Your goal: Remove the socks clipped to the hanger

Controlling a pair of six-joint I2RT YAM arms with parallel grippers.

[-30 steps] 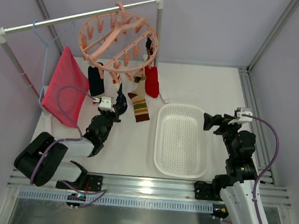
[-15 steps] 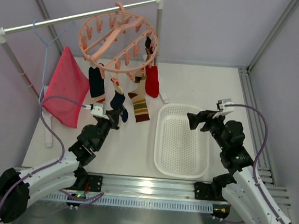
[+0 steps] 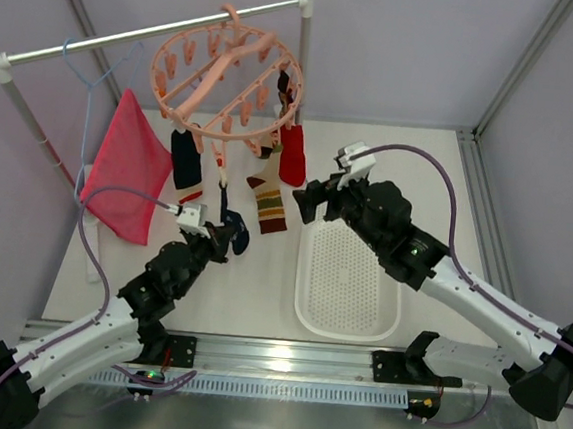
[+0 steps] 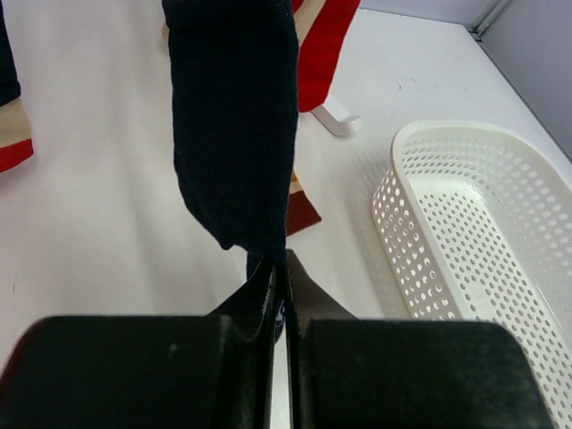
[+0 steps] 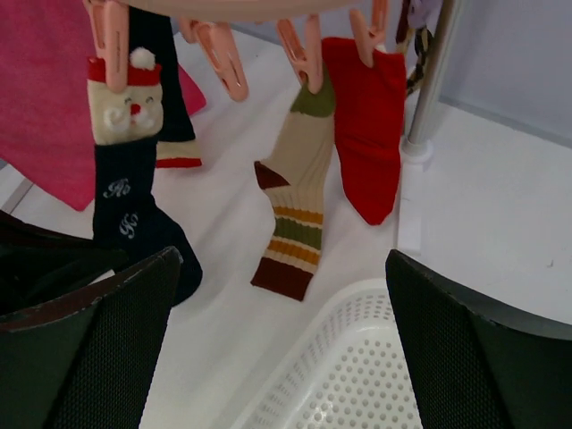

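Note:
The salmon-pink ring hanger [image 3: 228, 74] hangs from the rail with several socks clipped to its pegs. My left gripper [image 3: 229, 234] is shut on the lower end of a navy sock [image 4: 237, 116], which still hangs from a peg [image 5: 109, 36] by its Santa cuff. A second navy sock [image 3: 183, 160], a brown-tan striped sock [image 5: 299, 206] and a red sock [image 5: 366, 125] hang beside it. My right gripper [image 3: 308, 202] is open and empty. It hovers over the basket's far end, facing the striped and red socks at a short distance.
A white perforated basket [image 3: 350, 270] lies on the table right of the socks. A large pink-red cloth [image 3: 128, 166] hangs on a light-blue wire hanger [image 3: 96, 72] at the left. The rail's upright pole [image 5: 433, 80] stands just behind the red sock.
My right arm has swung left and forward, from beside the basket to over its far end near the socks. My left gripper has pulled back a little towards me with the navy sock in it.

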